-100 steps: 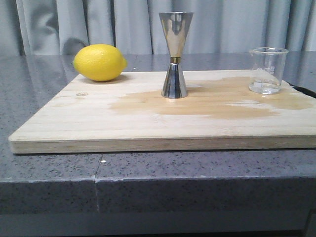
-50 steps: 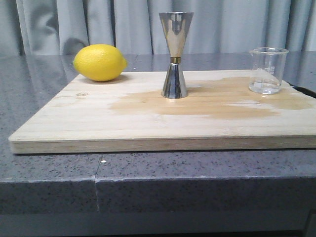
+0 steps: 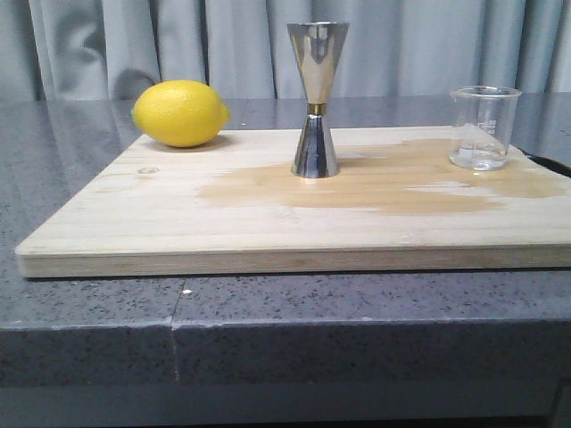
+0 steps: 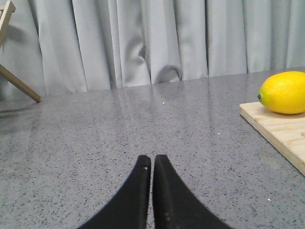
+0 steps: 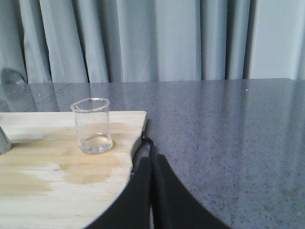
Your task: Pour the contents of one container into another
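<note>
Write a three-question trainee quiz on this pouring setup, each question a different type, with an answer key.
1. True or false: the glass beaker lies tipped over on the wooden board.
2. Multiple choice: what stands between the lemon and the beaker in the front view? A) a spoon B) the steel jigger C) a bottle
3. Fill in: the left gripper and right gripper are both ____, holding nothing.

Key
1. False: it stands upright near the board's right end.
2. B
3. shut
</note>
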### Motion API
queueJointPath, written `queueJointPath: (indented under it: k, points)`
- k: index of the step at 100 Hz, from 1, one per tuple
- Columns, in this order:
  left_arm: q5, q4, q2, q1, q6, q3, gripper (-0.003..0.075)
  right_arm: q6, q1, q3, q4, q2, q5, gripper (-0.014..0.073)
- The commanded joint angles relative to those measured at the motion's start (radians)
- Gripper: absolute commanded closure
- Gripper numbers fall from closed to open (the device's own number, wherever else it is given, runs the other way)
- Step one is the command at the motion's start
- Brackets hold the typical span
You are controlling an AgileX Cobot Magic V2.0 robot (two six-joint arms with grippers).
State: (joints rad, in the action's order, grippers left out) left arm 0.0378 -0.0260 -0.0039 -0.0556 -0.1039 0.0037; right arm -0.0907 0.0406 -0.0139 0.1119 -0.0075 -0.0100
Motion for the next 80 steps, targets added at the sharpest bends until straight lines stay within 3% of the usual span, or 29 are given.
queueJointPath:
  k: [1, 33, 50, 80]
  points:
    - [-0.076, 0.0, -0.025, 0.002, 0.008, 0.035, 0.0739, -0.001, -0.004, -0.026, 0.002, -0.019, 0.091, 0.0669]
    - [-0.076, 0.0, -0.025, 0.002, 0.008, 0.035, 0.0739, 0.004, -0.004, -0.026, 0.002, -0.022, 0.083, 0.0669]
    - [-0.076, 0.0, -0.025, 0.002, 0.008, 0.035, 0.0739, 0.215, -0.004, -0.026, -0.177, -0.022, 0.112, 0.0669]
    - [-0.076, 0.0, -0.025, 0.002, 0.008, 0.035, 0.0739, 0.219, -0.004, -0.026, -0.184, -0.022, 0.144, 0.0669]
